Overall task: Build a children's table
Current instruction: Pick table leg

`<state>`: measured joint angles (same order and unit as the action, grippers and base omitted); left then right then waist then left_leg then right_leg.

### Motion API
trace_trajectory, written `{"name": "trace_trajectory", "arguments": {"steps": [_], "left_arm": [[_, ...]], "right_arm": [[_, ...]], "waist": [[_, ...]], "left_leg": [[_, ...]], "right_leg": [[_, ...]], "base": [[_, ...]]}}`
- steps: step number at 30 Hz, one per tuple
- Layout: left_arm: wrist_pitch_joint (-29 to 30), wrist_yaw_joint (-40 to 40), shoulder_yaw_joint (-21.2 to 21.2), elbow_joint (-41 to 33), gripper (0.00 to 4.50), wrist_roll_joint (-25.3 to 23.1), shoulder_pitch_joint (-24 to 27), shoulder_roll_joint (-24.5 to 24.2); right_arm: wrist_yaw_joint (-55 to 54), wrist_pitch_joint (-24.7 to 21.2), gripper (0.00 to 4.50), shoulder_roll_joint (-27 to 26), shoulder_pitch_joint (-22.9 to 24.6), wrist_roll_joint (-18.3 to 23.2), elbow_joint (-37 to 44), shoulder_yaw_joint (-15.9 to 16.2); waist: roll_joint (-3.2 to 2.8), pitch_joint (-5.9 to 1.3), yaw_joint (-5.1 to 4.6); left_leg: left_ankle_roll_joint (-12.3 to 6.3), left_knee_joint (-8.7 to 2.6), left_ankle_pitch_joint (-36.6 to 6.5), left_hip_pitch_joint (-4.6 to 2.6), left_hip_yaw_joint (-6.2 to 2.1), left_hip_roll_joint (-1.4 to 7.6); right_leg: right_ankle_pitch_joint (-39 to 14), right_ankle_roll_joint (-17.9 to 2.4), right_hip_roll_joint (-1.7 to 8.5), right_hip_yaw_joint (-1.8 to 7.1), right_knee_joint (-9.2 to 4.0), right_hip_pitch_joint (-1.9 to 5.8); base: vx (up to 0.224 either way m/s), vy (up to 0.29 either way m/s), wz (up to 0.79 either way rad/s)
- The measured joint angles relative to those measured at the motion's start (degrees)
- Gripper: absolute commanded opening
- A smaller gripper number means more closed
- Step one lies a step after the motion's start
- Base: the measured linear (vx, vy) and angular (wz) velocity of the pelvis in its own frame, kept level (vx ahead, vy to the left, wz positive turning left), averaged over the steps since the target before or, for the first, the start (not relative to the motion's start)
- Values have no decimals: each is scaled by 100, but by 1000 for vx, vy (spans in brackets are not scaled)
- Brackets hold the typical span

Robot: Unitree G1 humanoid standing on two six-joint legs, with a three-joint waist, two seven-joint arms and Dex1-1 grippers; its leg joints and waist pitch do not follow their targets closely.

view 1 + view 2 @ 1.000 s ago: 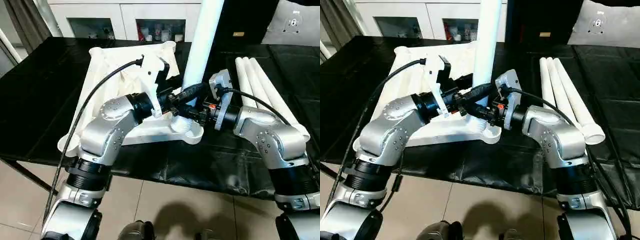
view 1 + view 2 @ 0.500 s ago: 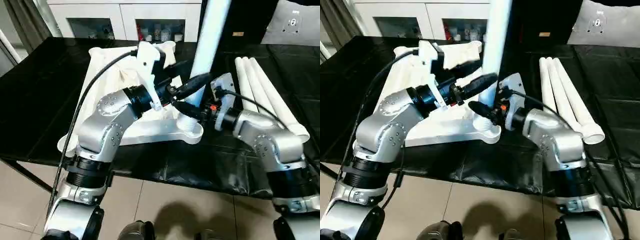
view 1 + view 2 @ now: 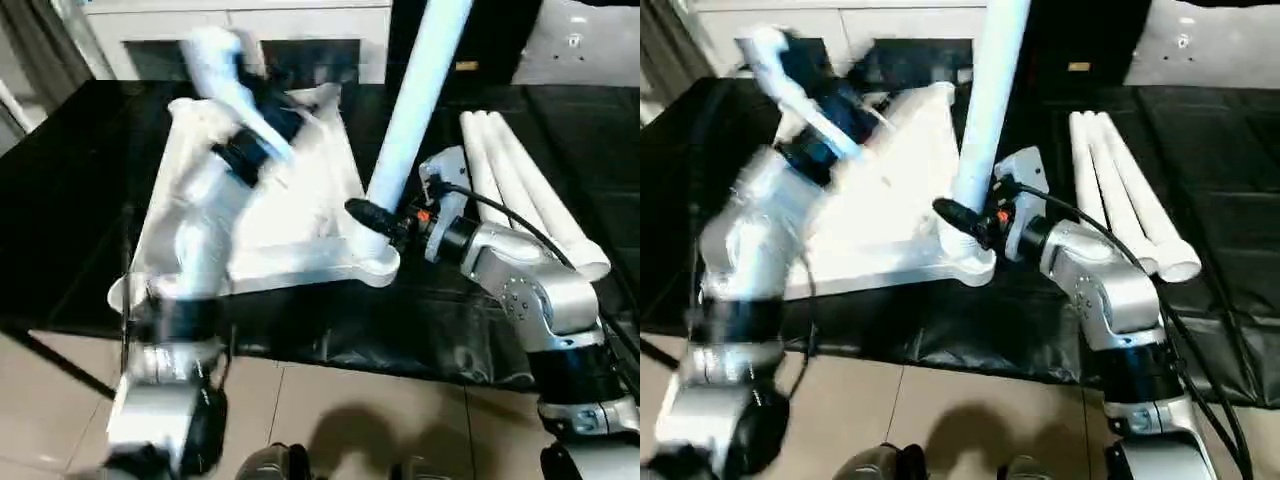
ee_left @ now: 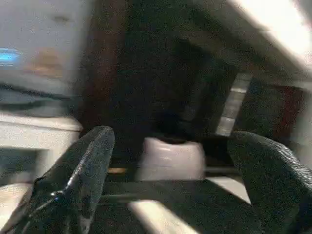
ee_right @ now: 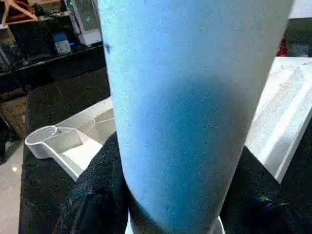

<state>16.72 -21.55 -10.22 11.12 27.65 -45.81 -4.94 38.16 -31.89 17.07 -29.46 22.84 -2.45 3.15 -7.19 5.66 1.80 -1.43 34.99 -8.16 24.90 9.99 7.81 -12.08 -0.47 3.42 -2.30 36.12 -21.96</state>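
Observation:
The children's table top (image 3: 300, 205) lies upside down on the black cover, ribs up. One white leg (image 3: 410, 100) stands in its near right corner socket (image 3: 375, 262), leaning a little to the right. My right gripper (image 3: 372, 214) is shut on the leg's base, and its fingers (image 5: 97, 195) show on both sides of the tube. My left arm (image 3: 225, 170) is raised over the table top's far left, blurred. My left gripper (image 4: 170, 139) is open and holds nothing. Three spare legs (image 3: 520, 180) lie side by side to the right.
The black-covered work table (image 3: 70, 200) ends at a front edge just before my body, with tiled floor (image 3: 330, 410) below. A white cabinet with glass doors (image 3: 300, 45) stands behind the table. A dark panel (image 3: 500, 40) rises at the back right.
My left gripper has come away from the leg's base and swung up and back to the left, open. The right gripper still holds the leg, which leans more to the right.

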Motion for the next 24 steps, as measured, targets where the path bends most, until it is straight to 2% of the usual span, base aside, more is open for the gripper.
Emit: {"name": "trace_trajectory", "arguments": {"steps": [3, 5, 9, 16, 22, 24], "left_arm": [[34, 43, 351, 275, 442, -550, 32, -192], [119, -206, 781, 263, 442, -748, 111, -186], [210, -640, 1317, 181, 442, -750, 161, -25], [219, -1041, 1393, -263, 450, -637, 253, -126], [243, -1130, 1398, -467, 450, -636, 326, -232], [195, -845, 1336, -452, 450, -740, 428, -185]], "right_arm": [[-1, 15, 191, -1, 43, -1, 4, -6], [-4, 93, 191, -5, 43, -27, 5, 47], [-13, 263, 191, 1, 95, -228, 10, 226], [-18, 352, 191, 4, 189, -279, 12, 206], [-197, 370, 191, -70, 189, -332, 0, 167], [-419, 331, 191, -223, 217, -321, 28, 113]], "waist": [[-13, 3, 12], [-19, 5, 57], [-24, 5, 47], [-90, 12, -26], [-95, 14, 1], [-125, 19, -1]], "left_leg": [[0, -3, 0, 6, 0, 0], [-2, -3, -1, 11, -1, 0], [-5, -3, -4, 13, 0, -1], [-3, -12, -3, 5, 0, 0], [-4, -11, -3, 8, 0, 0], [-4, -11, -3, 10, 1, 0]], "right_leg": [[0, 1, 0, -3, -6, -2], [0, 1, 3, -6, -14, -1], [0, 0, 4, -5, -18, -1], [0, 0, 2, -5, -10, -5], [-1, 1, 2, -3, -14, -7], [-1, 1, 3, -2, -19, -6]], "base": [[0, 0, 0], [0, 0, 0], [0, 0, 0], [0, 0, 0], [0, 0, 0], [0, 0, 0]]}}
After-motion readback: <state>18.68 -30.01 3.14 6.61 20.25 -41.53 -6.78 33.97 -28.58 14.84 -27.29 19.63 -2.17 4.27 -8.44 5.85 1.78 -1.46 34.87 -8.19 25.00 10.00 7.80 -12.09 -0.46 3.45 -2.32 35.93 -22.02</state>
